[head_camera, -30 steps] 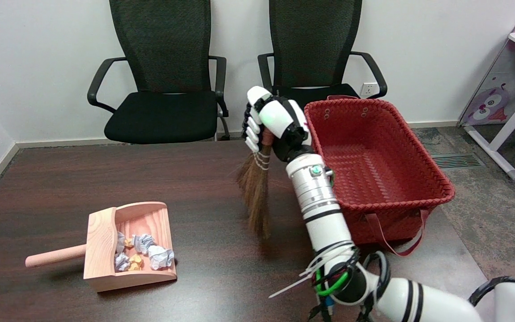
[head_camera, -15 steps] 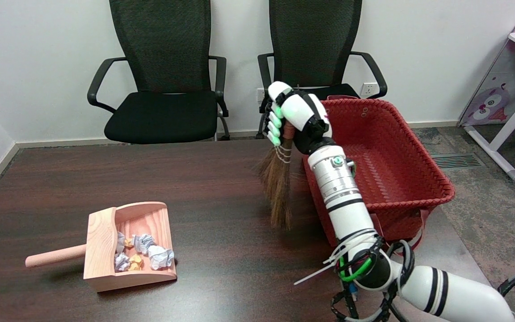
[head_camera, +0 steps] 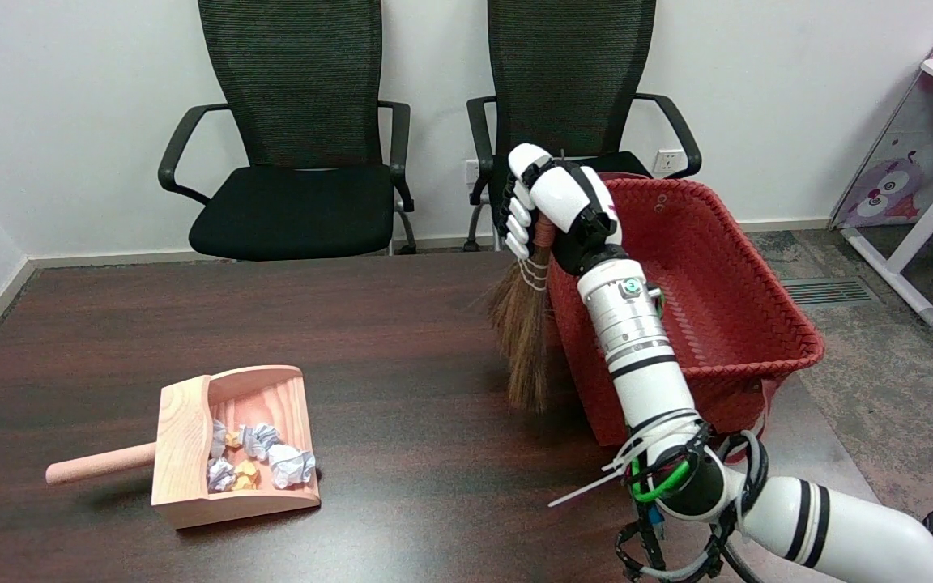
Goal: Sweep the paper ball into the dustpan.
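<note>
Surroundings: a red basket (head_camera: 717,291) is sitting on the bench (head_camera: 394,340) at right, two black chairs (head_camera: 304,162) behind.
Paper balls (head_camera: 260,457): lying inside the wooden dustpan (head_camera: 232,441), well apart from the fingers (head_camera: 519,223).
Right hand (head_camera: 555,206): grasping a broom (head_camera: 525,340), bristles hanging beside the basket.
Change: hand and broom are shifting rightward toward the basket.
</note>
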You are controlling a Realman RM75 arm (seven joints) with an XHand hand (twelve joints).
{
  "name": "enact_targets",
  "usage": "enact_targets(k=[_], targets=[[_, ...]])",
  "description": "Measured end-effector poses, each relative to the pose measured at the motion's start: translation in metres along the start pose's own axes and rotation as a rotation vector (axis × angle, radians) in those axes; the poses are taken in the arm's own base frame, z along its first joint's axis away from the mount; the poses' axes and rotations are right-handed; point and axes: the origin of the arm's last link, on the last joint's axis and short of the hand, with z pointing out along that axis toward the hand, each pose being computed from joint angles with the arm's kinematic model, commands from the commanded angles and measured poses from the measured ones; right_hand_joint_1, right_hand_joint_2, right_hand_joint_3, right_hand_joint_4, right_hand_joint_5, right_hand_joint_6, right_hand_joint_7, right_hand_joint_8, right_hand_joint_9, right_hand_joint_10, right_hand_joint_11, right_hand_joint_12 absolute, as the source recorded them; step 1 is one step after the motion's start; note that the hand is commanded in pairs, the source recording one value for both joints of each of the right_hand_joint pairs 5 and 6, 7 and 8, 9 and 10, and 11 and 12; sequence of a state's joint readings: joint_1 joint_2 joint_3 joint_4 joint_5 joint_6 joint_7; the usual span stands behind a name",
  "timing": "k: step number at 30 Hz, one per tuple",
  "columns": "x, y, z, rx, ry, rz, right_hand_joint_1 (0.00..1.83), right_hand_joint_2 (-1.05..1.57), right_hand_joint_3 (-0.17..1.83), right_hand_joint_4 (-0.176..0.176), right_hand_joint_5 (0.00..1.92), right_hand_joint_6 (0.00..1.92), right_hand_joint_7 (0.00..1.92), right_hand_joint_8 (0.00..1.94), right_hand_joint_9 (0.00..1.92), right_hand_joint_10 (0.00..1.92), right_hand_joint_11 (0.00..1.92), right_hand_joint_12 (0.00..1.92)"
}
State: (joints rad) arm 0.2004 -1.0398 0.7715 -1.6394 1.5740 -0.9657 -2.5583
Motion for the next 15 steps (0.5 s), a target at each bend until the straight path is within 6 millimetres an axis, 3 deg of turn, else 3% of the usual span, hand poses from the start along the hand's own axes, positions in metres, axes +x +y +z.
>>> enact_targets(k=[15], targets=[[0.005,-0.0016,0.0001,0.002,0.009,-0.004,0.76,1.5,1.83,0.028,1.92,1.92,1.92,1.92,1.92,1.92,1.92,1.92]])
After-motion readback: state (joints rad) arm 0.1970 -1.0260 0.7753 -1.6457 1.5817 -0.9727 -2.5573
